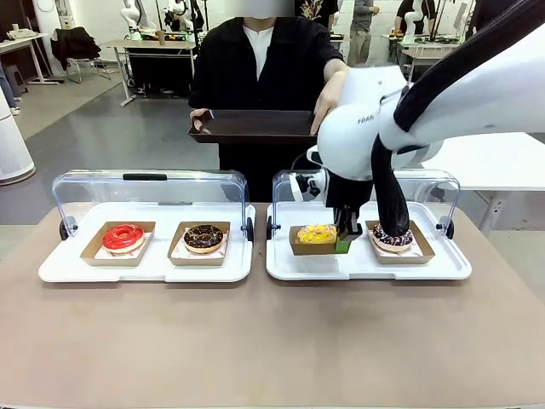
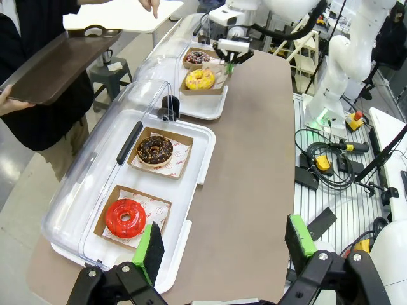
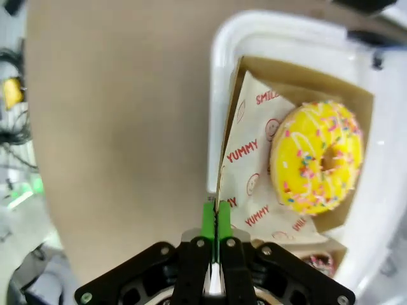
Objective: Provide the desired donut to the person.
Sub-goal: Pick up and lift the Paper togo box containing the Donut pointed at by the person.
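The yellow sprinkled donut lies in a brown cardboard box held above the right white tray. My right gripper is shut on that box's side wall, pinching the cardboard between its green pads. The person stands across the table and holds a dark brown tray with one hand. My left gripper hangs open above the table's near left end, holding nothing.
The left white tray carries a red donut and a chocolate donut. A dark sprinkled donut sits right of the yellow one. Both clear lids stand open behind the trays. Bare brown tabletop lies in front.
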`<action>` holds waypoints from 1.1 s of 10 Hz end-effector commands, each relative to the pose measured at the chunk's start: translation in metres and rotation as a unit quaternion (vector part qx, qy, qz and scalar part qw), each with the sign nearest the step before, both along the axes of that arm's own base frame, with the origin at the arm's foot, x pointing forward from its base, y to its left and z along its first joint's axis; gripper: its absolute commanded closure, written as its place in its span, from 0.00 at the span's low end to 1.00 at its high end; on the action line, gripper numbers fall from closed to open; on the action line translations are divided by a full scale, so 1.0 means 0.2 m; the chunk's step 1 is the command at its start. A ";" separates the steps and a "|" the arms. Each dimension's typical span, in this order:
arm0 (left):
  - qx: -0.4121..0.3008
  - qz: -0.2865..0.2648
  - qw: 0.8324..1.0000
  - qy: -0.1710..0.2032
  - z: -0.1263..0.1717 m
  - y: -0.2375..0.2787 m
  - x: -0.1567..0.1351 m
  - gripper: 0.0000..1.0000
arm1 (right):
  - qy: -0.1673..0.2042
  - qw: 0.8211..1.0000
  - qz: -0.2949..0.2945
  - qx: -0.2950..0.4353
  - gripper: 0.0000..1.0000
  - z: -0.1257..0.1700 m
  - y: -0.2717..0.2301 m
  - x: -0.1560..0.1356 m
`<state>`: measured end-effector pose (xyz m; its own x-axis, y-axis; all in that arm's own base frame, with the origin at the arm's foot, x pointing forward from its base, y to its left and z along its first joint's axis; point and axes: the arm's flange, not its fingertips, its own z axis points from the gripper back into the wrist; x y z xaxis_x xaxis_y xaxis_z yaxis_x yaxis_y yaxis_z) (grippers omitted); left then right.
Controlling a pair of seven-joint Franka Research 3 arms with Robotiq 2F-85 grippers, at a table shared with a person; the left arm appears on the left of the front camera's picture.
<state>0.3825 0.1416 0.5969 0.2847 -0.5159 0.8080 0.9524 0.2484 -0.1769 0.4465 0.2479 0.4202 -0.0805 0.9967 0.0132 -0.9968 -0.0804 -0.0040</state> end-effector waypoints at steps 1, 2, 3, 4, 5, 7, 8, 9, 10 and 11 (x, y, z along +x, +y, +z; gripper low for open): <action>-0.004 -0.001 1.000 -0.003 0.01 0.00 0.00 0.00 | -0.013 1.000 0.024 -0.013 1.00 0.19 0.00 -0.15; -0.004 -0.001 1.000 -0.003 0.01 0.00 0.00 0.00 | -0.023 0.999 0.030 -0.015 1.00 0.29 0.01 -0.22; -0.004 -0.001 1.000 -0.003 0.01 0.00 0.00 0.00 | -0.029 0.999 0.030 -0.015 1.00 0.41 0.03 -0.28; -0.004 -0.001 1.000 -0.003 0.01 0.00 0.00 0.00 | -0.028 0.999 0.025 -0.012 1.00 0.53 0.05 -0.33; -0.004 -0.001 1.000 -0.003 0.01 0.00 0.00 0.00 | -0.035 0.999 0.021 -0.008 1.00 0.68 0.08 -0.38; -0.004 -0.001 1.000 -0.003 0.01 0.00 0.00 0.00 | -0.056 0.998 0.005 0.006 1.00 0.90 0.13 -0.39; -0.004 -0.001 1.000 -0.003 0.01 0.00 0.00 0.00 | -0.065 0.998 0.004 0.004 1.00 0.97 0.16 -0.38; -0.004 -0.001 1.000 -0.003 0.01 0.00 0.00 0.00 | -0.072 0.997 -0.002 0.003 1.00 1.02 0.19 -0.33; -0.004 -0.001 1.000 -0.003 0.01 0.00 0.00 0.00 | -0.069 0.998 -0.011 0.002 1.00 1.03 0.20 -0.27; -0.004 -0.001 1.000 -0.003 0.01 0.00 0.00 0.00 | -0.066 0.998 -0.019 0.003 1.00 1.02 0.21 -0.21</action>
